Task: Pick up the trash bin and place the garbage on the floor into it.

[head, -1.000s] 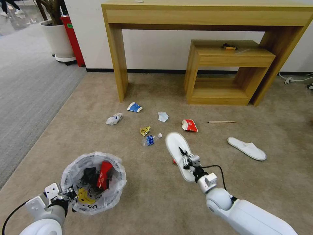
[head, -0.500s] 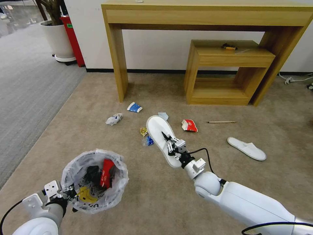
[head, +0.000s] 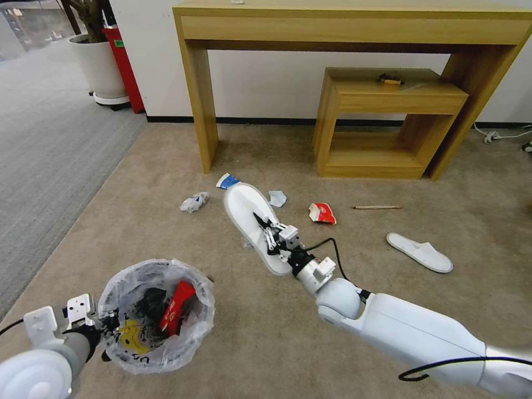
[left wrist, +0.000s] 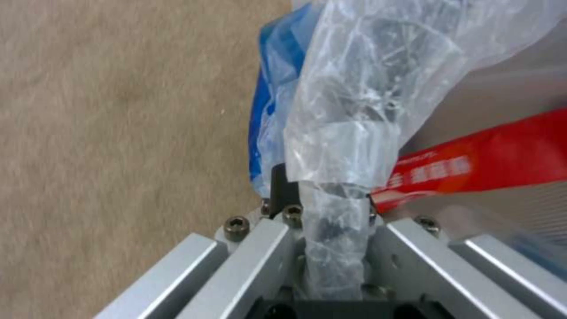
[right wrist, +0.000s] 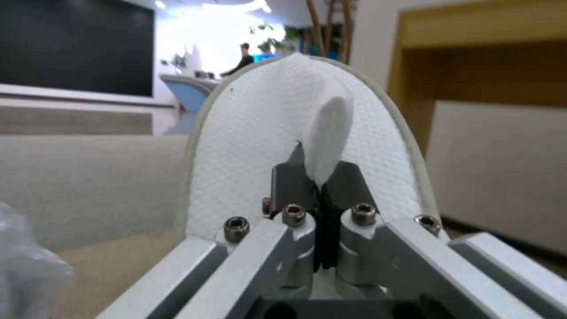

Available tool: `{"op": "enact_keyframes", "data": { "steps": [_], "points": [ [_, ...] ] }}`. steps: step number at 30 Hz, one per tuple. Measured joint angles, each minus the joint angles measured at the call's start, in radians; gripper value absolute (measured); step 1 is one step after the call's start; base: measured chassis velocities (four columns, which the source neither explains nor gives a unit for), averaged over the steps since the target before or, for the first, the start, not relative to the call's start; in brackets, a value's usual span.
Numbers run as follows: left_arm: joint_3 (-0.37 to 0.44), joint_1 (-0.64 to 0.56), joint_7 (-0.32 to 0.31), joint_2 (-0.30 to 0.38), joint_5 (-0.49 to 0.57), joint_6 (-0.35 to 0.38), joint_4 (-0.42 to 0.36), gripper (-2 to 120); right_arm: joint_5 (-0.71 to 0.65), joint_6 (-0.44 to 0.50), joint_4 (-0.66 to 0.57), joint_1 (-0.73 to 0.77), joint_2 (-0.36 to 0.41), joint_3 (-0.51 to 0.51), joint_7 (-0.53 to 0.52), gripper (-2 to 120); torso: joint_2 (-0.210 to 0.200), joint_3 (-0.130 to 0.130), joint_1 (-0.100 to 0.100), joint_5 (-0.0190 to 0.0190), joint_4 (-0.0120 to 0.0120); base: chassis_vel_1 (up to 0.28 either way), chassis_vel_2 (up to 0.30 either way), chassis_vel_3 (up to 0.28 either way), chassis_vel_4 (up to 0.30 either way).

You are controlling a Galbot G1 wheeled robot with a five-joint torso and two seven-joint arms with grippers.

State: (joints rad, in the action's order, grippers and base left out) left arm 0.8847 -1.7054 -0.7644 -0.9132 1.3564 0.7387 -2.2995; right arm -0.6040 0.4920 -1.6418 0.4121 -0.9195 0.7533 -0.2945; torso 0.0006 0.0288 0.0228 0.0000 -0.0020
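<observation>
The trash bin (head: 158, 316), black with a crinkled white bag, hangs at lower left, and my left gripper (head: 107, 324) is shut on its rim. In the left wrist view the left gripper (left wrist: 322, 188) pinches the bag-covered rim (left wrist: 339, 146), with a red wrapper (left wrist: 472, 164) inside. My right gripper (head: 265, 224) is shut on a white slipper (head: 244, 205), held above the floor (head: 266, 338). The right wrist view shows the right gripper (right wrist: 317, 175) clamping the slipper's (right wrist: 248, 146) strap. On the carpet lie another slipper (head: 419, 252), a red wrapper (head: 322, 213), crumpled paper (head: 194, 201), a mask (head: 277, 198), a cup (head: 226, 179) and a stick (head: 377, 207).
A tall wooden desk (head: 354, 25) and a low wooden shelf (head: 388, 100) stand against the far wall. A white planter (head: 100, 66) and a red box (head: 124, 61) sit at back left beside grey striped carpet (head: 50, 149). Cables (head: 501, 134) lie at the far right.
My right arm has carried the slipper leftward and farther out over the litter, now covering the bottle and yellow wrapper. The bin in my left gripper has shifted slightly higher.
</observation>
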Motion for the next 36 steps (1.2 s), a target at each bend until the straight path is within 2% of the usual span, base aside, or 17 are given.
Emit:
{"op": "enact_keyframes", "data": {
  "steps": [2, 4, 11, 16, 24, 25, 30, 36],
  "points": [
    [0.007, 0.01, -0.024, 0.072, 0.053, 0.0, 0.029, 0, -0.007, 0.001, -0.003, -0.056, -0.018, 0.033, 0.002, 0, 0.0, 0.0, 0.0, 0.0, 0.0, 0.0, 0.0, 0.0, 0.0],
    [0.003, 0.021, -0.03, 0.098, 0.073, 0.0, 0.055, 0, -0.014, -0.001, -0.016, -0.086, -0.029, 0.053, 0.0, 0, 0.0, 0.0, 0.0, 0.0, 0.0003, 0.0, 0.0, 0.0, 0.0],
    [-0.017, 0.069, -0.028, 0.102, 0.095, -0.001, 0.11, 0, -0.031, -0.005, -0.037, -0.15, -0.048, 0.105, -0.002, 0, 0.0, 0.0, 0.0, 0.0, 0.0, 0.0, 0.0, 0.0, 0.0],
    [-0.028, 0.107, -0.02, 0.062, 0.109, -0.002, 0.138, 0, -0.046, -0.005, -0.017, -0.189, -0.086, 0.143, -0.004, 0, 0.0, 0.0, 0.0, -0.0001, 0.0001, 0.0, 0.0, 0.0, 0.0],
    [-0.039, 0.105, -0.026, 0.11, 0.143, -0.002, 0.166, 0, -0.059, -0.003, 0.011, -0.23, -0.143, 0.187, -0.005, 0, 0.0, 0.0, 0.0, 0.0, 0.0001, 0.0, 0.0, 0.0, 0.0],
    [-0.042, 0.104, -0.027, 0.129, 0.151, -0.003, 0.171, 0, -0.068, -0.001, 0.013, -0.243, -0.168, 0.204, -0.006, 0, 0.0, 0.0, 0.0, 0.0001, -0.0001, 0.0, 0.0, 0.0, 0.0],
    [-0.047, 0.106, -0.032, 0.138, 0.158, -0.003, 0.176, 0, -0.075, -0.003, 0.012, -0.266, -0.251, 0.241, -0.022, 0, 0.0, 0.0, 0.0, 0.0, 0.0002, 0.0, 0.0, 0.0, 0.0],
    [-0.048, 0.11, -0.032, 0.14, 0.158, -0.003, 0.181, 0, -0.085, -0.014, -0.006, -0.289, -0.314, 0.287, -0.037, 0, 0.0, 0.0, 0.0, 0.0, 0.0002, 0.0, 0.0, 0.0, 0.0]
  ]
}}
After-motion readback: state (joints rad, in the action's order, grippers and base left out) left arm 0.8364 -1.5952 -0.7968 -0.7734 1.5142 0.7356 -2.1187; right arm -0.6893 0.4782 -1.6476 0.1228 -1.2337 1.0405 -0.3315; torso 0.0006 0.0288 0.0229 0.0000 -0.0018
